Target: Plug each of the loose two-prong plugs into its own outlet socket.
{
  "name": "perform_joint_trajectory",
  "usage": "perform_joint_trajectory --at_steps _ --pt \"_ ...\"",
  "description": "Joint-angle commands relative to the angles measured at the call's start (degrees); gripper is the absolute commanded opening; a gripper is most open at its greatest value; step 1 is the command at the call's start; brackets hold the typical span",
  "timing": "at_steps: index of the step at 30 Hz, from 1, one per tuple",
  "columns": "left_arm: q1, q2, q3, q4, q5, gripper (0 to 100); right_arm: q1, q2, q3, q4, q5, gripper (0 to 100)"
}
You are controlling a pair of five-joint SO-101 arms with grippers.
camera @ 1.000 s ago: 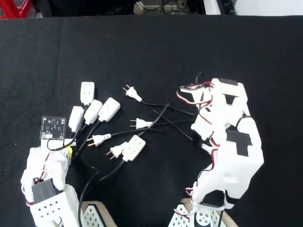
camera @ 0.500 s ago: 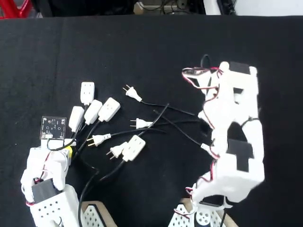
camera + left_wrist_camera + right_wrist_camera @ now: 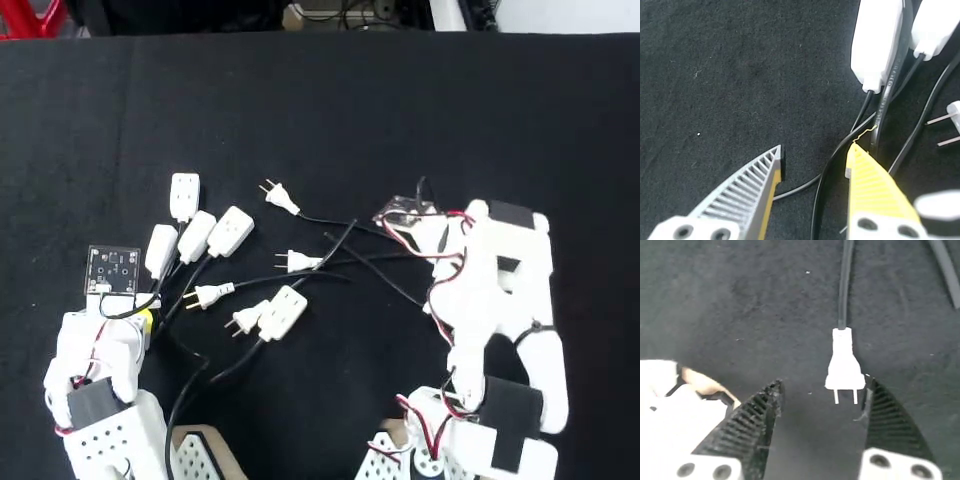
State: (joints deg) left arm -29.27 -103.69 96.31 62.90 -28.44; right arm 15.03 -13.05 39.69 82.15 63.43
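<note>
Over the black tabletop (image 3: 330,90), my right gripper (image 3: 822,386) stands open, a loose white plug (image 3: 844,371) lying between its fingers. My left gripper (image 3: 815,149) gapes over black cords (image 3: 815,210), near white outlet sockets (image 3: 875,40).

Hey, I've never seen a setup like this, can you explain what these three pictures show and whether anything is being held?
These are two white robot arms, the left arm and the right arm, at a black table. One picture looks down from above; the other two come from cameras on the arms' wrists. White outlet sockets and loose two-prong plugs on black cords lie on it. The left gripper is open above cords. The right gripper is open around a plug lying on the table. Nothing is held.
</note>
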Motion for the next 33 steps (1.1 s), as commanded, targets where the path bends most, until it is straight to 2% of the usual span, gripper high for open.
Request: perform_joint_trajectory --at_steps 1,11,17,19,23,25,29,33 --pt "-0.5 -0.4 1.0 -0.8 -0.5 21 0.5 0.9 0.7 -3.0 0.8 27.0" --pt "-0.5 -0.4 1.0 -0.8 -0.5 21 0.1 13.1 1.9 -10.4 1.5 27.0" --pt "-0.5 -0.4 1.0 -0.8 -0.5 21 5.5 16.9 1.6 -16.4 3.5 26.4" --pt "-0.5 -0.4 1.0 -0.8 -0.5 21 6.5 18.6 1.4 -16.9 4.7 20.9" --pt "-0.5 -0.4 1.0 -0.8 -0.5 21 6.8 20.0 -1.0 -17.1 4.6 3.8" --pt "-0.5 -0.4 1.0 -0.8 -0.5 21 6.5 19.9 -2.8 -15.2 4.5 2.6" --pt "-0.5 -0.4 1.0 -0.8 -0.5 21 6.2 19.9 -11.5 -5.1 4.0 2.1" --pt "-0.4 -0.4 1.0 -0.8 -0.5 21 4.2 19.9 -20.6 2.6 -3.3 2.1"
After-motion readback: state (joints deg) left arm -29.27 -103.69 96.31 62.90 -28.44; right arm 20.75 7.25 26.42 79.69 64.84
